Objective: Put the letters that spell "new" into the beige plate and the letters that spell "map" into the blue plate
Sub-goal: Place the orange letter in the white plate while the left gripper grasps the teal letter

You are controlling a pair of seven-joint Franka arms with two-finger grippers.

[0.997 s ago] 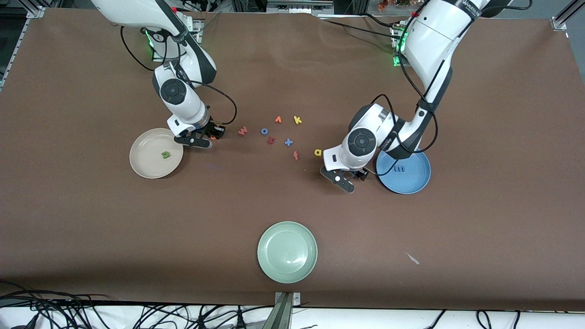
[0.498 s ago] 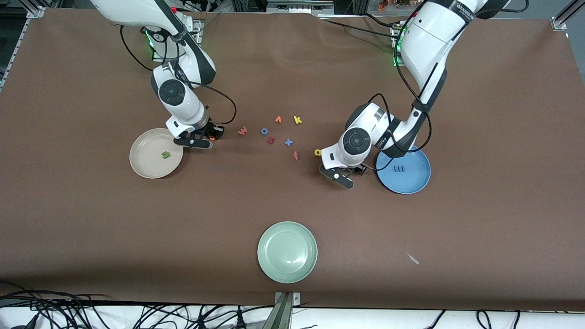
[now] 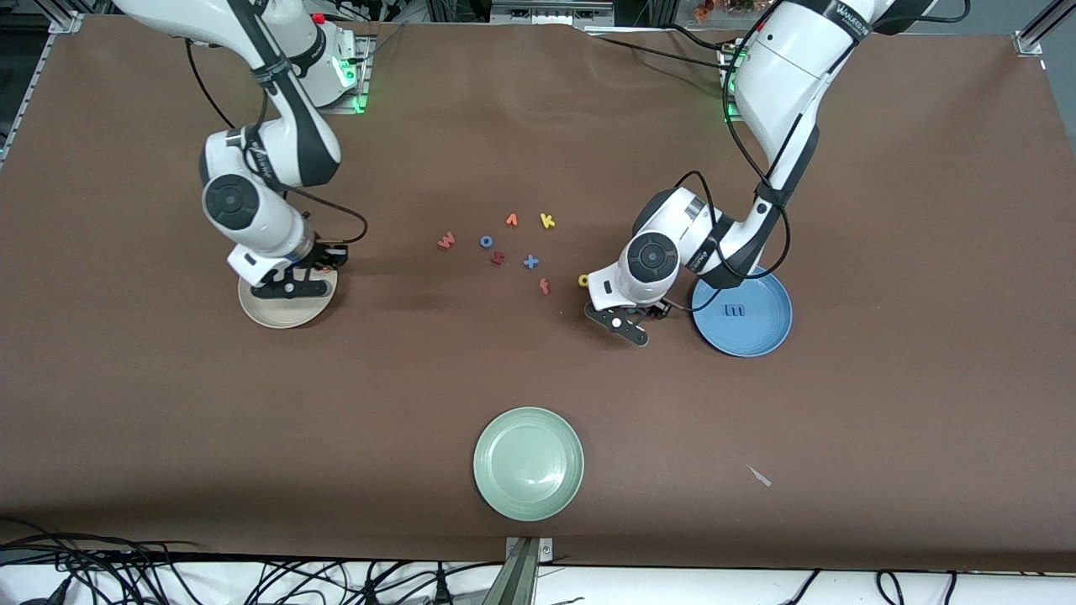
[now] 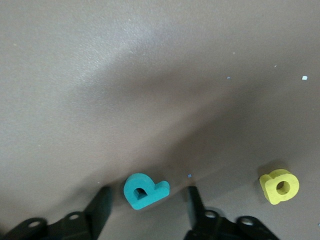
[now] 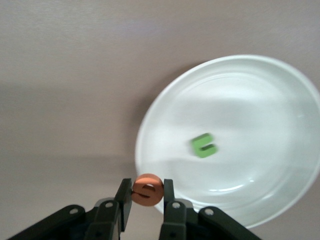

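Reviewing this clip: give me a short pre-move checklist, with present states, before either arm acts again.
1. right gripper shut on the orange "e": ok.
2. "e" over the beige plate: it is at the rim; cannot tell.
3. green "n" in the beige plate: ok.
4. teal "p" between the left gripper fingers: ok, not yet clamped.
5. blue "m" in the blue plate: ok.
6. pinkish-red "w" placed: not ok, on the table.

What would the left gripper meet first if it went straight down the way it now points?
Probably the teal "p", which lies on the table between the left gripper's open fingers; the yellow "a" lies off to one side.
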